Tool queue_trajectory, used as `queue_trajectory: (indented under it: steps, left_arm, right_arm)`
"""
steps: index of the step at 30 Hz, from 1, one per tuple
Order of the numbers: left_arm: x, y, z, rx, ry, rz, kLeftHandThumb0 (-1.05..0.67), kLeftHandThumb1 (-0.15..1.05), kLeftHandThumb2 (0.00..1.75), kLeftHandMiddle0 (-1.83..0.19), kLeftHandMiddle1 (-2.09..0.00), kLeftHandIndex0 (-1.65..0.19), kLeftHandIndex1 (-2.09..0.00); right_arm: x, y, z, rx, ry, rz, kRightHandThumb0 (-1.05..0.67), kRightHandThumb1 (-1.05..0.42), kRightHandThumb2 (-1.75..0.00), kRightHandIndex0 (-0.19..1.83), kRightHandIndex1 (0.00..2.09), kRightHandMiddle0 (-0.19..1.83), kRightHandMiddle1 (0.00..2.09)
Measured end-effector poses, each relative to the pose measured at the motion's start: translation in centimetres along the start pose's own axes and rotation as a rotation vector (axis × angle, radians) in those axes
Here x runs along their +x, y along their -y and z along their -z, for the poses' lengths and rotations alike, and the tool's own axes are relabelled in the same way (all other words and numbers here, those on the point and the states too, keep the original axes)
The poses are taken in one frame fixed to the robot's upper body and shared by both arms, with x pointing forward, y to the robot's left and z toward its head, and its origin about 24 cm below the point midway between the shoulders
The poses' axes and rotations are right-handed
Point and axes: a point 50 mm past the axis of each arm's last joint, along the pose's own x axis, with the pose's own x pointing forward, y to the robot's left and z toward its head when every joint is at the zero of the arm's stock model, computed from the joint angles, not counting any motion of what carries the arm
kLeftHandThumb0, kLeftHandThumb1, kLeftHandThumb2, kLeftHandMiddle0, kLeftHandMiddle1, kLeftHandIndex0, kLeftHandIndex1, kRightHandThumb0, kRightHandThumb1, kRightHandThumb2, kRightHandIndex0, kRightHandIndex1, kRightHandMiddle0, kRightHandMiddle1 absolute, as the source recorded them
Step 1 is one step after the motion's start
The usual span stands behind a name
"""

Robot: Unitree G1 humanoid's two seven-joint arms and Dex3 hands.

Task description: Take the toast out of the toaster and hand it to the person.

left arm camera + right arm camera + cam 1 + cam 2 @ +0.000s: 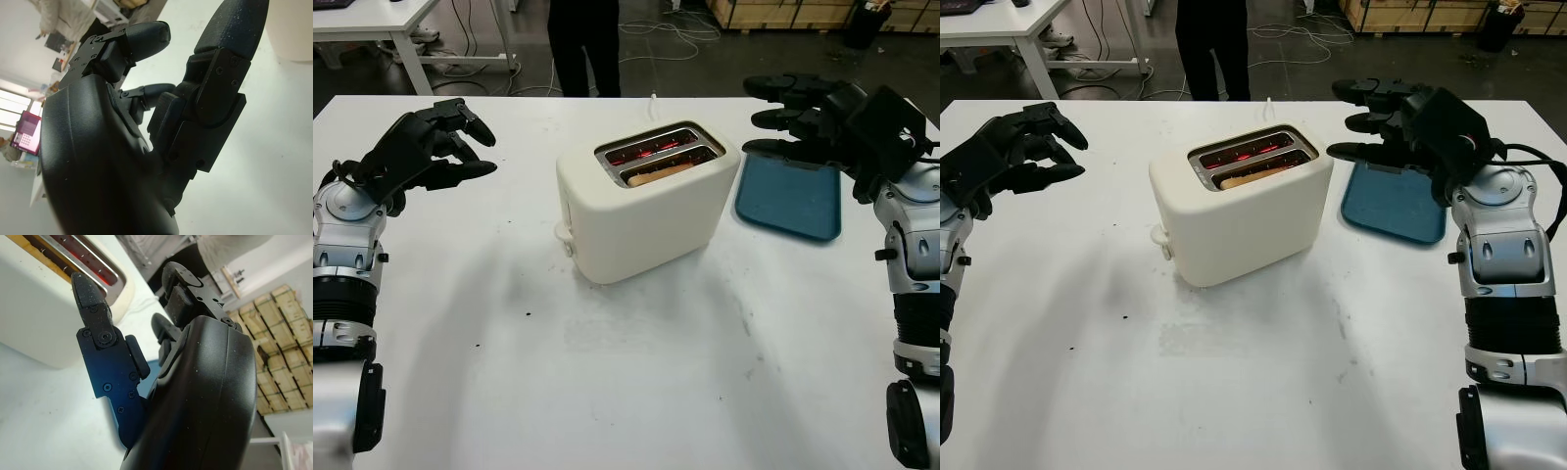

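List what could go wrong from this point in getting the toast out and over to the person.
1. The toaster slots glow red, so the elements look live; fingers reaching in may meet heat.
2. The toast sits low in the near slot, leaving little edge to pinch, so it could slip or crumble.
3. The right hand, open above the blue tray, and the left hand, nearly closed at the far left, are both off the toaster, which could slide if pulled.
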Motion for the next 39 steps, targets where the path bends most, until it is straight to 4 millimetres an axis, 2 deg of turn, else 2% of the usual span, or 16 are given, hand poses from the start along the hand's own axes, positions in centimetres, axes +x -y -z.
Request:
queue_trajectory:
  steps: [39]
  left_arm:
    - [0.00, -0.01, 0.02, 0.000, -0.001, -0.003, -1.05, 0.82, 0.00, -0.34, -1.59, -0.39, -1.46]
  right_arm:
    - [-0.02, 0.03, -0.14, -0.005, 0.016, -0.002, -0.51, -0.75, 0.00, 0.15, 0.70, 0.49, 0.01]
